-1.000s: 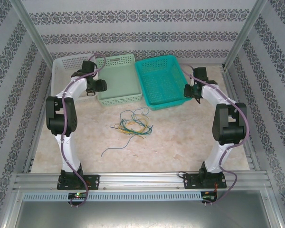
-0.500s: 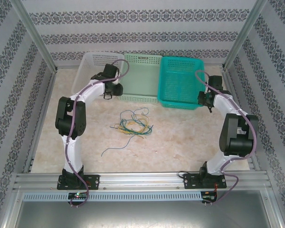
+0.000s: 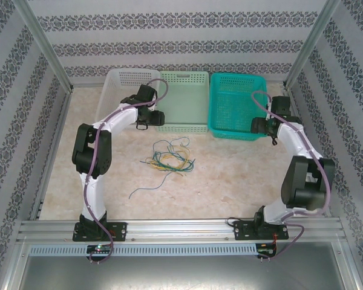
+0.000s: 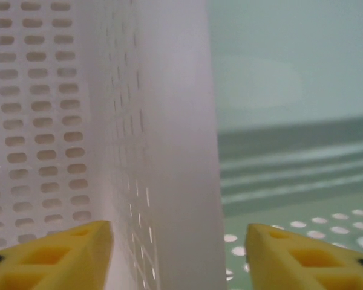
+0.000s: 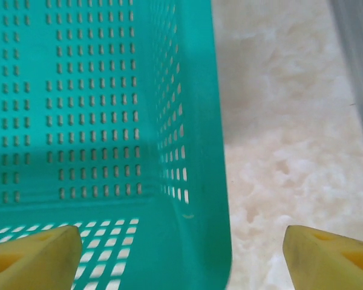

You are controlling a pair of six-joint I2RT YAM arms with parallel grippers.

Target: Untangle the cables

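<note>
cables [image 3: 169, 158]: from above, too thin for me to tell which strand lies over which.
left end effector [image 4: 178, 257]: bottom edge cuts off both yellow fingers [image 4: 48, 260].
white basket [image 4: 169, 121]: its wall is blurred on my wrist feed.
teal basket [image 5: 109, 90]: cut off at left and top.
</note>
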